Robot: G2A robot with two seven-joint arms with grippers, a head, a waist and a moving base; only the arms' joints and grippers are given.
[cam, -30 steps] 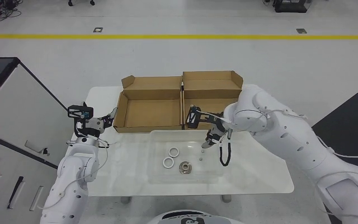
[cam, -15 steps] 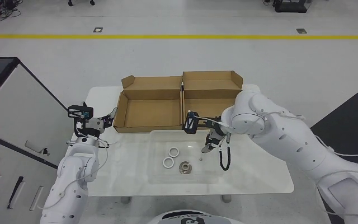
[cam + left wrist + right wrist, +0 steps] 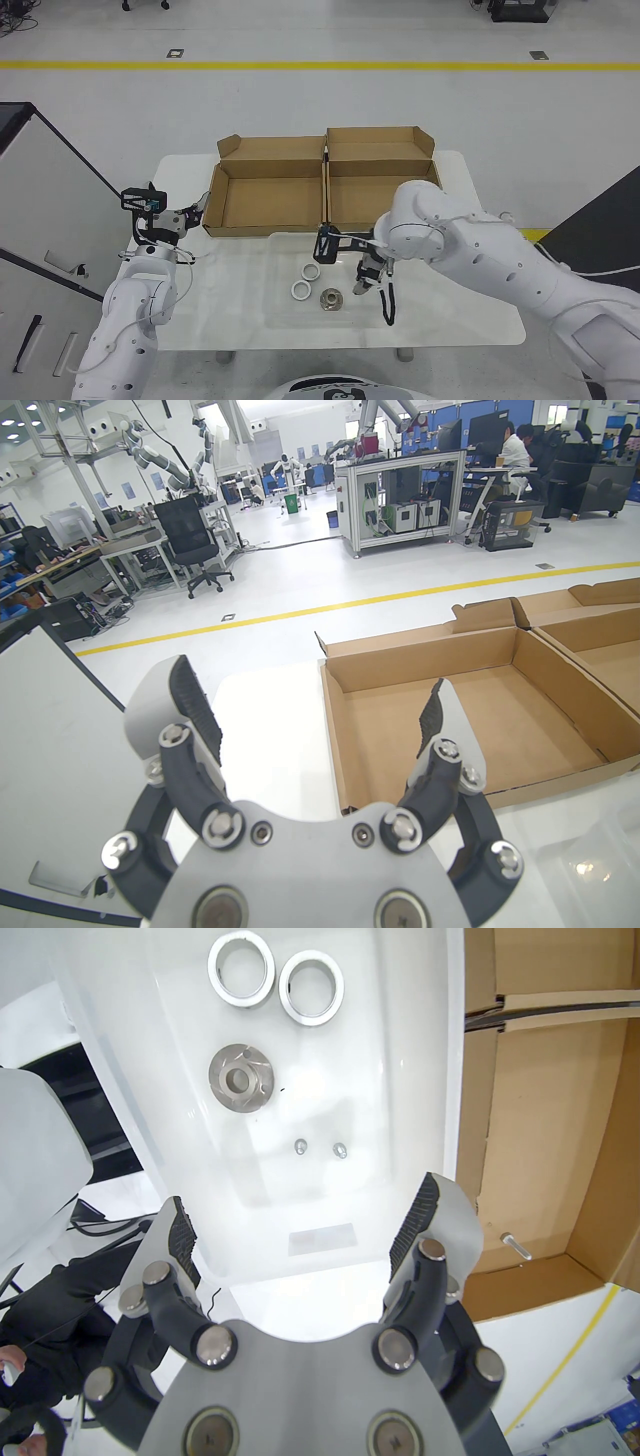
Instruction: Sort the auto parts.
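Right wrist view puts my right gripper (image 3: 305, 1198) above the clear tray (image 3: 350, 1078), fingers spread wide and holding nothing. Two small fasteners (image 3: 300, 1146) lie close together on the tray floor just ahead of the pads. Further left sit the flanged hub (image 3: 241, 1078) and, beyond it, two metal rings (image 3: 241, 968) side by side.

I judge the step in hand to be picking one small fastener. A bolt (image 3: 515, 1245) already lies by the near right corner of the right box (image 3: 380, 195), so that box is the likely place for it. To do it well I should come straight down and centre one fastener between the pads. I should close low against the tray floor, slowly, so the smooth plastic does not let it skid. Its neighbour is close enough to be knocked or pinched along with it.

From the top view I get the layout. Both boxes stand side by side at the tray's far edge, and the rings and hub lie left of my forearm, which covers the fasteners. My left gripper (image 3: 310, 680) waits at the table's left edge. Its own wrist view shows it wide apart, facing the left box (image 3: 500, 720).
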